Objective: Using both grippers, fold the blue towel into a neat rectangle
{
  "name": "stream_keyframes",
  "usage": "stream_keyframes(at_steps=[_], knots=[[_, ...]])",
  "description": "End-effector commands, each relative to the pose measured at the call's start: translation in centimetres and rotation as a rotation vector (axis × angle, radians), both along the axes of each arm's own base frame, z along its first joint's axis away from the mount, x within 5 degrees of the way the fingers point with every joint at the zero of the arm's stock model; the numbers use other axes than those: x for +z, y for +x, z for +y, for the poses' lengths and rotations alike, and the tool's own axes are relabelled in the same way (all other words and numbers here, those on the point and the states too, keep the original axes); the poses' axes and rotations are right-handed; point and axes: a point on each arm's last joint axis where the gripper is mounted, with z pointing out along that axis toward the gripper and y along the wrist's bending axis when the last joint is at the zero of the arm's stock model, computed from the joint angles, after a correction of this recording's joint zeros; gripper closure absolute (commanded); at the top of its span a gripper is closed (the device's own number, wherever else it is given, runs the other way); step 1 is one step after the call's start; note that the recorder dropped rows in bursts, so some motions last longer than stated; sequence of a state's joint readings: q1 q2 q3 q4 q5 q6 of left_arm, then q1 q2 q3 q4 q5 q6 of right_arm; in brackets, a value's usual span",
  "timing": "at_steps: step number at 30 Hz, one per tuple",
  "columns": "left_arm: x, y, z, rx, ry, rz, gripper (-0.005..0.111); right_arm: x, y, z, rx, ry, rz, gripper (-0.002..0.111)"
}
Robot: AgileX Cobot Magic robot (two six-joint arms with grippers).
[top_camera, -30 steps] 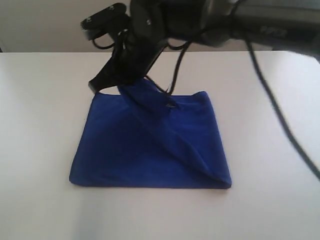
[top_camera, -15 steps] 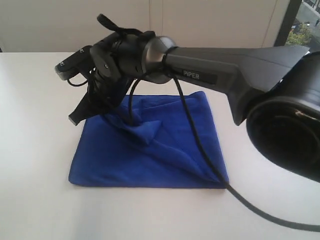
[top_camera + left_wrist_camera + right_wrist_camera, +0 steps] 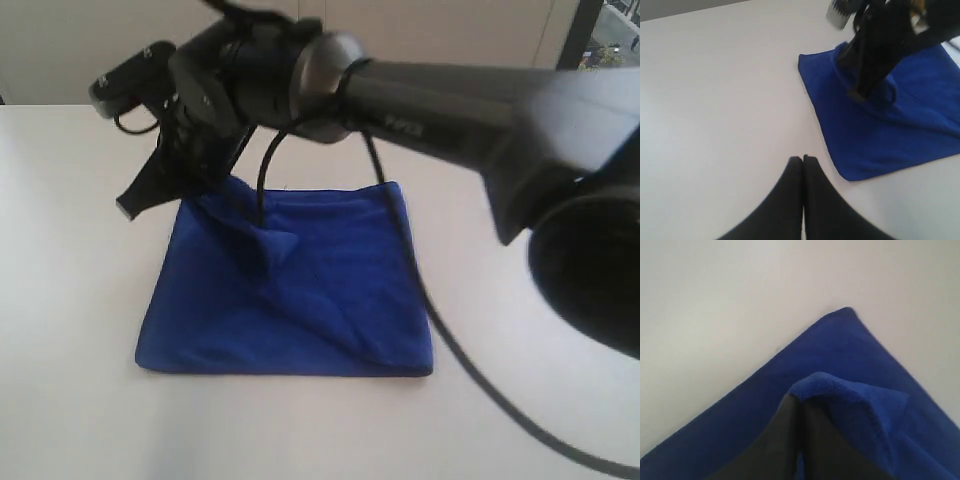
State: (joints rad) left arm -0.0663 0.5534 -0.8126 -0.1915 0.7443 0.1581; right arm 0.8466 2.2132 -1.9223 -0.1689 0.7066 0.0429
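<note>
You have a wide white table [image 3: 70, 300] in front of you, and the right arm [image 3: 450, 90] reaches across it from the right side toward the far left. The blue towel [image 3: 300, 310] lies flat near the middle of the table as a rough layered rectangle. A soft diagonal ridge runs from its lifted far-left part down toward the near right corner. The arm's black cable [image 3: 400, 260] hangs across the cloth, so watch that it does not drag the top layer. Your right gripper [image 3: 799, 405] is closed on a raised fold of the towel, and the pile curls over its tips. Your left gripper [image 3: 803, 159] is closed on nothing and hovers over bare table just off the towel's near left corner [image 3: 847, 176]. Judge the cloth as light, limp and plush: it will sag and crease wherever it is unsupported, and it may cling to its own layers rather than slide. It is not fragile. Take it at corners or along a hem, pinching all layers together, and hold two corners at once to keep the edge straight.
</note>
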Motion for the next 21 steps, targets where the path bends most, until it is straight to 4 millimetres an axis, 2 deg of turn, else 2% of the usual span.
stream_keyframes(at_steps=[1,5,10,11,14,16,18,21], knots=[[-0.2,-0.2,-0.1,-0.005,-0.007,0.007,0.107,-4.3,0.2,1.7,0.012,0.026,0.036,0.108],[-0.2,-0.2,-0.1,-0.005,-0.007,0.007,0.107,-6.6,0.4,2.2,0.015,0.027,0.051,0.108],[-0.2,-0.2,-0.1,-0.005,-0.007,0.007,0.107,-7.0,0.3,2.6,0.019,0.054,0.044,0.106],[-0.2,-0.2,-0.1,-0.005,-0.007,0.007,0.107,-7.0,0.4,2.7,0.019,0.061,0.042,0.104],[-0.2,-0.2,-0.1,-0.005,-0.007,0.007,0.107,-6.9,0.4,2.7,0.020,0.067,0.039,0.087],[-0.2,-0.2,-0.1,-0.005,-0.007,0.007,0.107,-6.8,0.3,2.6,0.017,0.060,0.047,0.073],[-0.2,-0.2,-0.1,-0.005,-0.007,0.007,0.107,-5.7,0.1,2.4,0.015,0.055,0.046,0.064],[-0.2,-0.2,-0.1,-0.005,-0.007,0.007,0.107,-3.2,-0.2,1.9,0.011,0.058,0.042,0.063]])
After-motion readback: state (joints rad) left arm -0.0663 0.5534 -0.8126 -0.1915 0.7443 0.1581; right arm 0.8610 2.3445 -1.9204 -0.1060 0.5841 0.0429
